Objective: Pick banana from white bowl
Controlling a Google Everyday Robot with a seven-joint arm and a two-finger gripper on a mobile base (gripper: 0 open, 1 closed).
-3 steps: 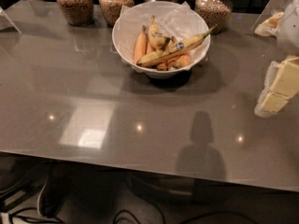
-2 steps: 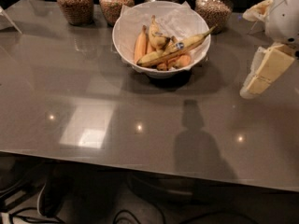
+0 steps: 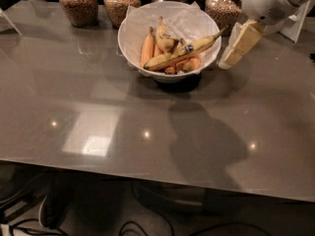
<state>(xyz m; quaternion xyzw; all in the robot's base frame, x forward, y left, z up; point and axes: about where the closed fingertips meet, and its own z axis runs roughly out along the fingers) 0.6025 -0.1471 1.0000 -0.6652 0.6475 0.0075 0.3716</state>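
Note:
The white bowl [image 3: 132, 38] stands at the back middle of the grey table, lined with thin white paper. The banana [image 3: 178, 54] lies across it: long, slim, yellow with brown speckles, a small blue sticker, its thin stem pointing up right over the rim. A shorter plump banana [image 3: 164, 36] and orange carrot-like pieces [image 3: 147, 49] lie beside it. My gripper [image 3: 238, 47] hangs from the white arm at the upper right, just right of the bowl's rim and near the banana's stem, above the table, not touching anything.
Several glass jars of brown grain stand along the back edge: [image 3: 78, 4], [image 3: 122, 0], [image 3: 224, 8]. A white object [image 3: 299, 18] sits at the far right. The grey table [image 3: 98, 122] stretches toward me with light reflections; cables lie on the floor below.
My arm and gripper have moved left toward the bowl's right rim. The view has not shifted. The bowl's contents have not moved.

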